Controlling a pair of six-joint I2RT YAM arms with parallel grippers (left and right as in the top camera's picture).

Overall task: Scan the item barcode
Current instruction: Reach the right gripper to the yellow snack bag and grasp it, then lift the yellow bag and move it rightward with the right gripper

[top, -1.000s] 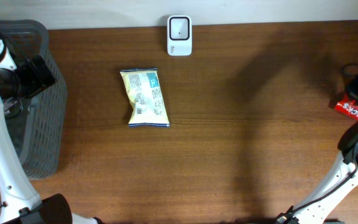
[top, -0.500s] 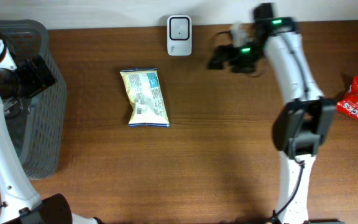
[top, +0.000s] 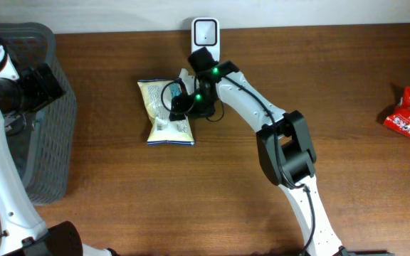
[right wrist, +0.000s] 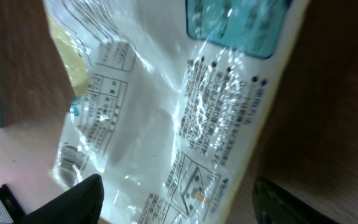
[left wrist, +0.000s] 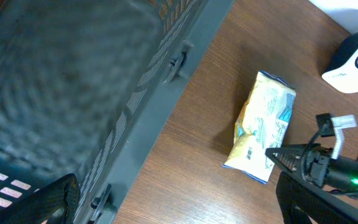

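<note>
A pale yellow and white snack bag (top: 161, 112) lies flat on the wooden table, printed back facing up, with a barcode (top: 160, 127) near its front end. My right gripper (top: 182, 105) hangs low over the bag's right side. In the right wrist view the bag (right wrist: 166, 106) fills the frame and the right gripper (right wrist: 182, 208) stands open, one finger over the bag and the other over bare wood. The white scanner (top: 205, 32) stands at the table's back edge. My left gripper (left wrist: 176, 208) is open over the basket's edge, holding nothing. The left wrist view also shows the bag (left wrist: 263, 124).
A grey mesh basket (top: 45, 142) stands at the far left under my left arm. A red snack packet (top: 408, 114) lies at the far right. The scanner (left wrist: 356, 59) also shows at the top right of the left wrist view.
My right arm has swung from the far right by the red packet, past the scanner, down onto the snack bag. The left arm and the bag have not moved.
</note>
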